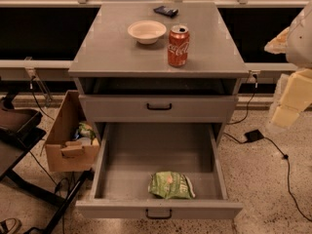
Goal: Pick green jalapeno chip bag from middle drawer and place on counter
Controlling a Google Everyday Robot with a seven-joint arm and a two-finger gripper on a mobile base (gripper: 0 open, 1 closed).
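You've barely started: chip bag (pixel 171 185) lies near-front in the open drawer (pixel 146 150), not on the counter (pixel 112 48), and what's probably the gripper (pixel 292 99) hangs at the right, wide open.

A pale bowl (pixel 146 31), an upright red can (pixel 178 45) near it and a small dark object (pixel 165 10) by the back edge are carried by the grey worktop (pixel 112 52). The jaws are held off it, at the view's right edge.
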